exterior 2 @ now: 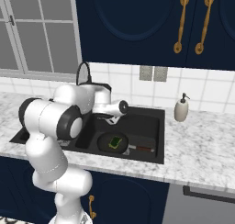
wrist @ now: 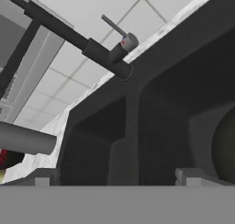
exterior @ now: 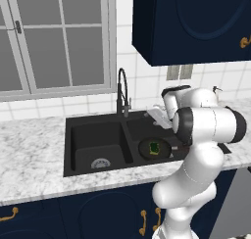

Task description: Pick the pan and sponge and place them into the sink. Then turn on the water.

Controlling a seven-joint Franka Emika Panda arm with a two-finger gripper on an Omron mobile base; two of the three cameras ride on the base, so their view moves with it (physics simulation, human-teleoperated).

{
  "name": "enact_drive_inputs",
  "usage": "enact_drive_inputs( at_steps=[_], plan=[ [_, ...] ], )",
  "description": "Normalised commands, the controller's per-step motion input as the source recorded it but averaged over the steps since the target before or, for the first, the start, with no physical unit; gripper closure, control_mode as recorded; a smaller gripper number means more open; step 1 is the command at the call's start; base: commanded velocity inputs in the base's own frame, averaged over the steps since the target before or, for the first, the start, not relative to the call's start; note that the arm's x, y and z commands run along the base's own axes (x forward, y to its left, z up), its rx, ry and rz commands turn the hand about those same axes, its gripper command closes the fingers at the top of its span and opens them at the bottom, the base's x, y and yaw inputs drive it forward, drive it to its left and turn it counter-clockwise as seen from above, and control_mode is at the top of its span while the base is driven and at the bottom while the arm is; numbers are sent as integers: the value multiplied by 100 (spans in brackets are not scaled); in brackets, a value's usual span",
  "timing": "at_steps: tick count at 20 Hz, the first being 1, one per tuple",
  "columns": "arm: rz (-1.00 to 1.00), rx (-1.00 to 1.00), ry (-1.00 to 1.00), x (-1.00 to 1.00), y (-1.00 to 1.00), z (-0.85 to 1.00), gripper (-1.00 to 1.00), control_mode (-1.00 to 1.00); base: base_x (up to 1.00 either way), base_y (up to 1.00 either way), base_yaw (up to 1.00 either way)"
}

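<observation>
marble counter (exterior 2: 202, 145) | soap bottle (exterior 2: 181, 108) right of sink (exterior 2: 151, 115) | faucet (exterior: 122, 93) behind | hand (exterior 2: 111, 120) fingers apart

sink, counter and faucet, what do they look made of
Sink: matte black, perhaps composite or coated metal; no shine, and the round drains look like bare metal.
Counter: white marble-like stone, grey veining, smooth.
Faucet: dark metal by its look, with a thin gooseneck.

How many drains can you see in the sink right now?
2. A round metal drain sits on the floor of the left basin of the sink. The pan covers part of the right basin's floor, and a second drain shows partly from under it.
</observation>
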Motion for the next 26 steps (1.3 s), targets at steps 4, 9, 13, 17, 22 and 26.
enact_drive_inputs(
  at_steps=[4, 9, 13, 17, 22, 26],
  plan=[
    [0, 4, 0, 21, 11, 19, -100, -100, 0, 0, 0],
    [0, 4, 0, 26, 9, 14, -100, -100, 0, 0, 0],
    [0, 5, 0, 34, 11, 2, -100, -100, 0, 0, 0],
    [0, 1, -1, 36, 10, 0, -100, -100, 0, 0, 0],
    [0, 2, -2, 33, 4, 0, -100, -100, 0, 0, 0],
    [0, 0, -2, 33, 5, 0, -100, -100, 0, 0, 0]
  ],
)
